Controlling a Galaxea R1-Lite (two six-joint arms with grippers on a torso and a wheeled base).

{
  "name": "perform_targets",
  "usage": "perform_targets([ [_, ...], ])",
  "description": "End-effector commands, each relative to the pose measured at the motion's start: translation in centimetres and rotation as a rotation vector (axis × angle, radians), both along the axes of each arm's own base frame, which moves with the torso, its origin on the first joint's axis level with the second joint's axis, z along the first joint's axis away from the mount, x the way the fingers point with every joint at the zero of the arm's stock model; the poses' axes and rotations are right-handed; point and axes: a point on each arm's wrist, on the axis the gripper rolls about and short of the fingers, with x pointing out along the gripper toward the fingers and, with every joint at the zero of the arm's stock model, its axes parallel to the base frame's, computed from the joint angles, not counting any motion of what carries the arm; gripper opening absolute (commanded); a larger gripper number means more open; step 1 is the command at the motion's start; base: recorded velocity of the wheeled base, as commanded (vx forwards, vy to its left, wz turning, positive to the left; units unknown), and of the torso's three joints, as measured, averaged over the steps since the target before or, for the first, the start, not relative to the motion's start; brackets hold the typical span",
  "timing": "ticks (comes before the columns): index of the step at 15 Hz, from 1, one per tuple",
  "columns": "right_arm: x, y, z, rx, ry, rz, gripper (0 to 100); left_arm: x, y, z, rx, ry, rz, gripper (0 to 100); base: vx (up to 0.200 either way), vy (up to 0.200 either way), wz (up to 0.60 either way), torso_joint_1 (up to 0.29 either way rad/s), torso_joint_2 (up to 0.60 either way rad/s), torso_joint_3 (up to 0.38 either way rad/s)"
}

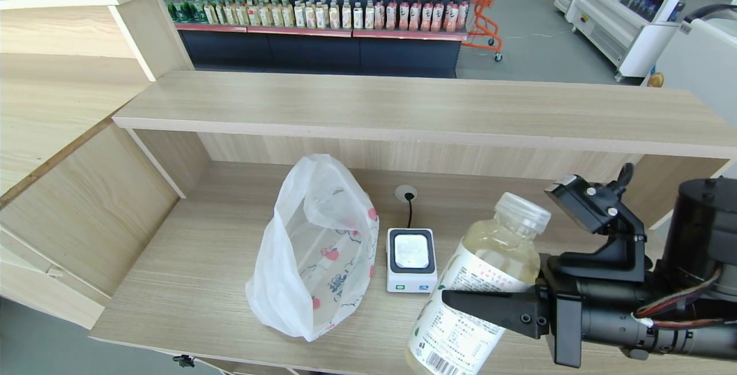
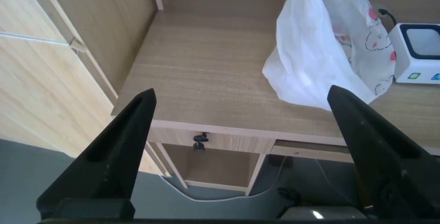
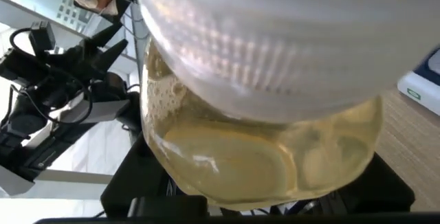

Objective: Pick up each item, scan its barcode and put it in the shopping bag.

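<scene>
A clear bottle [image 1: 478,288] of pale yellow drink with a white cap and white label is held tilted at the front right of the counter, with my right gripper [image 1: 489,309] shut on its label. A barcode shows at its lower end. Close up, the bottle [image 3: 261,148] shows its cap and yellow liquid. The white barcode scanner [image 1: 410,258] lies just left of the bottle, its cable running to a hole behind it. The white shopping bag [image 1: 316,248] stands open left of the scanner. My left gripper [image 2: 240,155] hangs open off the counter's front edge, the bag [image 2: 323,45] and scanner [image 2: 421,44] beyond it.
The wooden counter [image 1: 190,271] has a raised ledge [image 1: 414,110] behind and a side wall [image 1: 86,202] on the left. Shelves of drinks [image 1: 322,12] and an orange cart [image 1: 489,6] stand in the store beyond. A cable hole [image 1: 406,193] sits behind the scanner.
</scene>
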Motion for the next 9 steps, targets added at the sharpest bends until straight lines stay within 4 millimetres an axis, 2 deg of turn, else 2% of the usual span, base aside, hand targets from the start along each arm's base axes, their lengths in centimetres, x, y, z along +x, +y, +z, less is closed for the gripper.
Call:
perform_targets([
  [1, 0.1, -0.6, -0.1, -0.032, -0.075, -0.035, 0, 0.0, 0.0, 0.0, 0.0, 0.0, 0.0, 100, 0.0, 0.0, 0.0, 0.0, 0.0, 0.0],
  [3, 1.5, -2.4, 0.3, -0.159, -0.306, -0.214, 0, 0.0, 0.0, 0.0, 0.0, 0.0, 0.0, 100, 0.0, 0.0, 0.0, 0.0, 0.0, 0.0],
  [5, 1.4, -4.5, 1.1, -0.24, -0.468, -0.277, 0, 0.0, 0.0, 0.0, 0.0, 0.0, 0.0, 100, 0.0, 0.0, 0.0, 0.0, 0.0, 0.0],
  [7, 0.2, -5.4, 1.0, -0.297, -0.523, -0.271, 0, 0.0, 0.0, 0.0, 0.0, 0.0, 0.002, 100, 0.0, 0.0, 0.0, 0.0, 0.0, 0.0],
  [9, -1.0, -5.8, 0.5, -0.315, -0.498, -0.251, 0, 0.0, 0.0, 0.0, 0.0, 0.0, 0.0, 100, 0.0, 0.0, 0.0, 0.0, 0.0, 0.0],
])
